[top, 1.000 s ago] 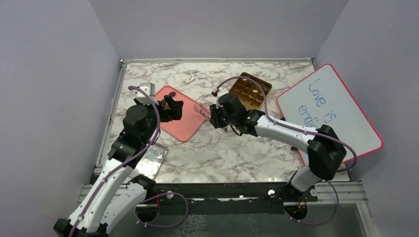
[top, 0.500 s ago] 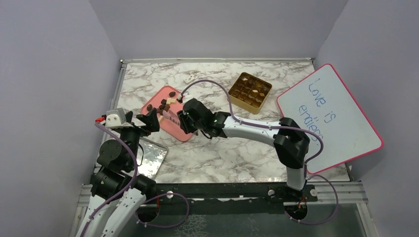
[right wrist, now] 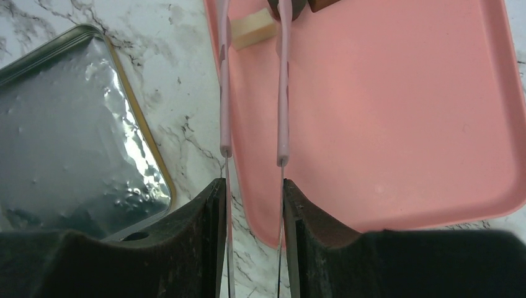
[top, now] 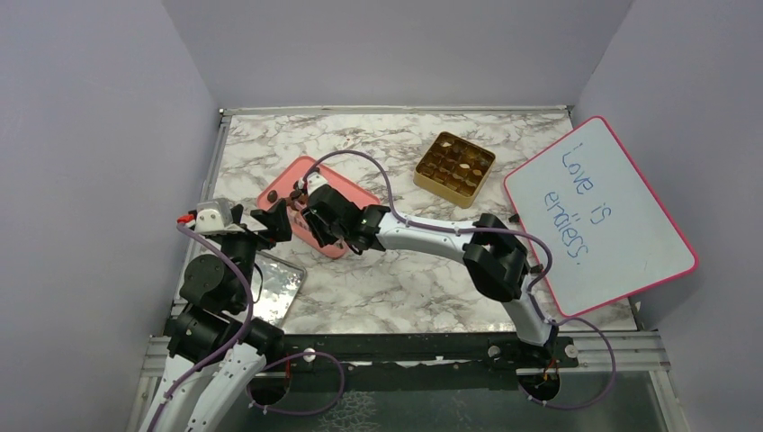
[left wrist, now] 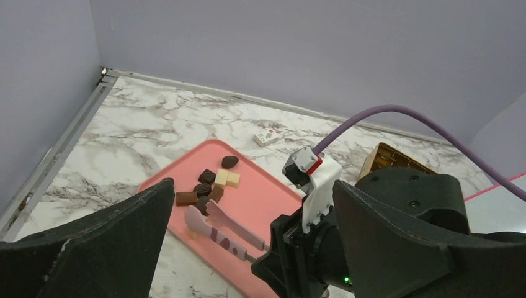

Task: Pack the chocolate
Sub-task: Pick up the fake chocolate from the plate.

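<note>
**Fig.** R gripper [right wrist: 251,192] is clamped on pink tweezers [right wrist: 283,93]. The tweezer arms stand parted w/ nothing pinched (tips cut off in the wrist view). L gripper [top: 273,220] is spread wide and idle at the tray's 9 o'clock. Chocolate [left wrist: 208,186] is clustered at the 11 o'clock corner of pink tray [left wrist: 260,186]. Empty gold box [top: 445,188] sits at 2 o'clock, well apart. Risks: an off-centre squeeze flicks a pc onto table [top: 405,270]; tweezers twist in the jaws; a weak pinch drops it en route.
</note>
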`<state>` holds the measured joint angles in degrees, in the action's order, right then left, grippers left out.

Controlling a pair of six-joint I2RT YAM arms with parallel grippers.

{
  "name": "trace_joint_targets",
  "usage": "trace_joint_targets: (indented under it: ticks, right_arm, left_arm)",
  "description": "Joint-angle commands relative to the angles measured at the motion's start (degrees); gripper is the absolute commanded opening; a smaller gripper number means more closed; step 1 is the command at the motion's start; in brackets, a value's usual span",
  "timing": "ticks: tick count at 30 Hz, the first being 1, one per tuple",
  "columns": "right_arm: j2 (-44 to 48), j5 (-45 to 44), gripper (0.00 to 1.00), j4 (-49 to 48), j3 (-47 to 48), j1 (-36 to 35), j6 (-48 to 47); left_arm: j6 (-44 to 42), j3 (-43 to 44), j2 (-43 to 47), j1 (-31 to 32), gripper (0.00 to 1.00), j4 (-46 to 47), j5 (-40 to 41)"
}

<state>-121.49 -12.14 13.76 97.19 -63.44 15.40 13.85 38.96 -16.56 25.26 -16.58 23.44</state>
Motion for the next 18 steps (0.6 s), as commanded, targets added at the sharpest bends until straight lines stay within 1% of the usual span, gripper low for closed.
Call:
trace_joint_targets:
  ticks: [1,9,15,18]
  right_arm:
    - [-2.7,-2.4,0.40,3.3,3.8,-0.8,-1.0]
    - [-7.1,-1.9,0.40,8.5,10.2,-1.0,-1.3]
    - [-7.3,0.1,0.40,9.6,10.3,-1.1,-1.1]
    - [-8.0,-0.6,0.41,12.3,11.7,-1.1,-1.0]
  left_arm:
    - [-0.8,-0.1,0.2,0.2,0.99,0.8,-0.7]
    - [-0.9,-0.2,0.6,0.1,0.99,0.7,-0.2]
    - [-0.7,-0.3,0.7,0.1,0.99,0.8,0.0]
    - [-0.8,-0.3,0.6,0.1,0.99,0.8,0.0]
